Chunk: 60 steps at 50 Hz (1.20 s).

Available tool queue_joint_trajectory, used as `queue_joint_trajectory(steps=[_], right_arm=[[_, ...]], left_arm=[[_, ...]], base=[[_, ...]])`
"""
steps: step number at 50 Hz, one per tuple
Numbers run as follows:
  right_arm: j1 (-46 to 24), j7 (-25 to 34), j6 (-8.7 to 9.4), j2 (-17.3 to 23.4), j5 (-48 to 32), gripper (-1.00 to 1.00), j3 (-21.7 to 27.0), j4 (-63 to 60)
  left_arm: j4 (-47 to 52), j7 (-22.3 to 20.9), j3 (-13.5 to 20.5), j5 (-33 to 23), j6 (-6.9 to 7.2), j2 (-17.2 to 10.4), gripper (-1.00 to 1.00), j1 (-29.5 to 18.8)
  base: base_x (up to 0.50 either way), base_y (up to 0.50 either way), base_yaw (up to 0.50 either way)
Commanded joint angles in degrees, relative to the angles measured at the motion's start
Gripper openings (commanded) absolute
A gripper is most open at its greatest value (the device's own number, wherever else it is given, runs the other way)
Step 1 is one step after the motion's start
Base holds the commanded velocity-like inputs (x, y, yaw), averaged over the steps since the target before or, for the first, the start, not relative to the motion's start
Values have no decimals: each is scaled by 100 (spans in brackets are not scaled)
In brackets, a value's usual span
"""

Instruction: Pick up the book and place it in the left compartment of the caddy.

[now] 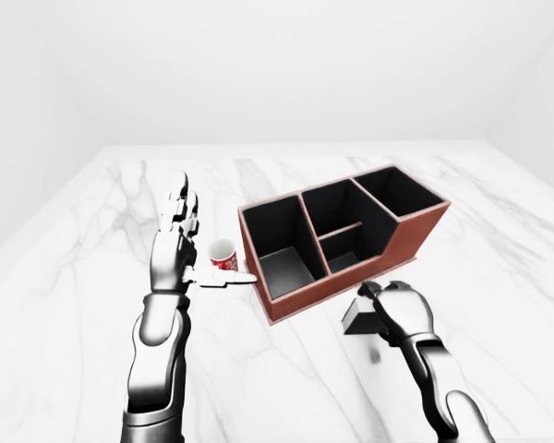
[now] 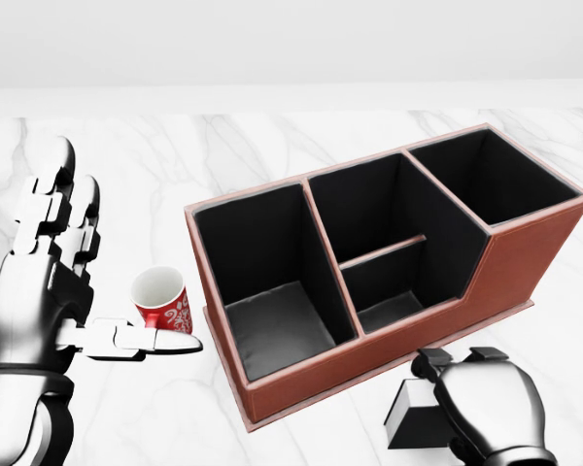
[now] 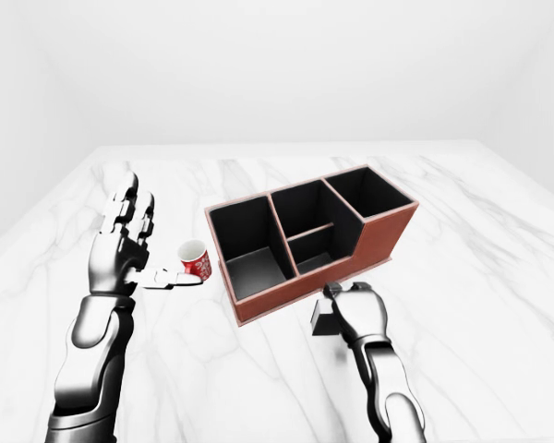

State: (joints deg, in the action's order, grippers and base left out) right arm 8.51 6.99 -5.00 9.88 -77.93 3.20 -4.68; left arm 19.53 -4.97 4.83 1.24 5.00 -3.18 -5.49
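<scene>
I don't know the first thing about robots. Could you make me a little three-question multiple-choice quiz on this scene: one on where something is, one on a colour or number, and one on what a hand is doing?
1. In the head view, where is the cup?
A. Left of the caddy, on the table
B. Inside the caddy
C. Right of the caddy

2. How many open-topped sections does the caddy show?
A. Two
B. Four
C. Six

3. How is the right hand?
A. Spread flat in the air
B. Fingers curled over the dark book
C. Reaching into the caddy

Answers:
1. A: the red-and-white cup stands outside the caddy's left wall, by the left hand.
2. B: one large section at the left, two small ones split by a low divider in the middle, one at the right.
3. B: its fingers bend down around the book's top edge, below the caddy.
</scene>
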Motion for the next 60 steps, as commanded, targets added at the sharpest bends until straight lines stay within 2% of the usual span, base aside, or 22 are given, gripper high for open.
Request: queue_joint_trajectory(steps=[1, 2, 7, 9, 11, 25, 36, 44, 45, 52, 55, 60], right_arm=[[11, 37, 0, 71, -177, 4, 15, 132], [13, 44, 0, 78, -194, 2, 17, 139], [-36, -29, 0, 154, -473, -42, 13, 208], [-80, -68, 0, 172, -506, -66, 32, 258], [-152, -130, 0, 191, -576, -99, 30, 316], [-511, -274, 0, 215, -529, -100, 58, 338], [-638, -58, 0, 253, -157, -100, 166, 73], [-611, 392, 0, 316, 318, -100, 405, -261], [-608, 574, 0, 267, 622, -100, 485, -408], [-702, 1049, 0, 207, 1024, -100, 650, -940], [-732, 1371, 0, 197, 1483, -100, 792, -1242], [-825, 1453, 0, 241, 1725, -100, 946, -1355]], left_arm=[[23, 4, 2, 25, 0, 7, 100, 10], [28, 6, -1, 22, 0, 5, 100, 10], [24, 8, 12, 44, 0, 6, 100, 19], [22, 11, 15, 51, 0, 5, 100, 17], [9, 11, 22, 64, 0, 3, 100, 5], [-7, 14, 7, 100, 0, 0, 100, -18], [107, -6, 28, 95, 0, -26, 100, -61], [149, -20, 22, 88, 0, -31, 100, -102], [149, -21, 17, 82, 0, -31, 100, -102], [209, -26, -16, 69, 0, -8, 100, -69], [269, -25, -7, 72, 0, -8, 100, -66], [269, -22, -4, 74, 0, -5, 100, -46]], base=[[0, 0, 0], [0, 0, 0], [0, 0, 0], [0, 0, 0], [0, 0, 0], [0, 0, 0], [0, 0, 0], [0, 0, 0], [0, 0, 0], [0, 0, 0], [0, 0, 0], [0, 0, 0]])
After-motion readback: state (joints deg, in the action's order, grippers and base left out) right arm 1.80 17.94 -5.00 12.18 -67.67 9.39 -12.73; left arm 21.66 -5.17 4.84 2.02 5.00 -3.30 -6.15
